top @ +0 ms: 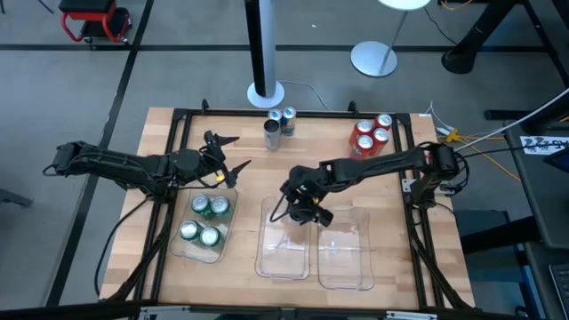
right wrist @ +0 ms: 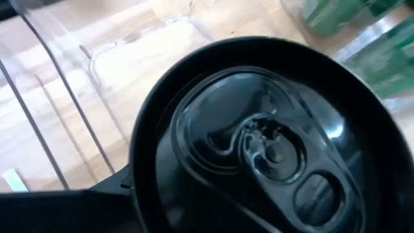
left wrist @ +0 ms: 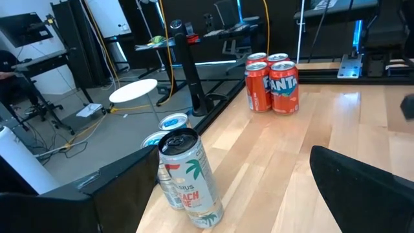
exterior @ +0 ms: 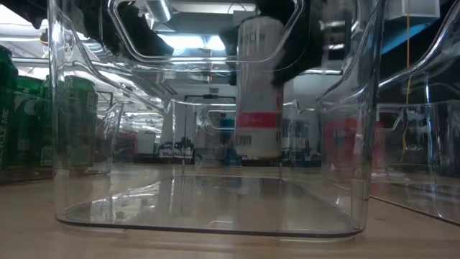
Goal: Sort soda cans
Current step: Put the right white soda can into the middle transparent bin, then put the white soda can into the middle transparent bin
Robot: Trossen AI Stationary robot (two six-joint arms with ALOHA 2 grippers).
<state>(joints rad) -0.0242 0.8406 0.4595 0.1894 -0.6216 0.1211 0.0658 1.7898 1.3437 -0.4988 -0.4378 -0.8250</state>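
My right gripper (top: pixel 302 206) is over the far end of the middle clear tray (top: pixel 283 265), shut on a silver-grey can with a red band (exterior: pixel 257 93). The can's dark top (right wrist: pixel 259 149) fills the right wrist view. My left gripper (top: pixel 224 156) is open, just beyond the left tray's far end, touching nothing. Its fingers (left wrist: pixel 362 188) frame one silver-grey can and two blue-and-silver cans (left wrist: pixel 187 175) standing at the table's far edge (top: pixel 278 124). Four red cans (top: pixel 372 133) stand far right. Four green cans (top: pixel 204 220) stand in the left tray. My right gripper pinches the silver-grey can by its upper wall (exterior: pixel 248 43), a dark finger (exterior: pixel 291 50) on either side, coming from above. The can stands upright within the middle tray's walls. I cannot tell whether its base touches the tray floor.
Three clear trays sit side by side at the table's near edge: the left tray (top: pixel 200 254) with the green cans, the middle one, and the right one (top: pixel 345 267). A black frame (top: pixel 418 213) borders the table. A lamp post base (top: pixel 265 93) stands beyond the far edge.
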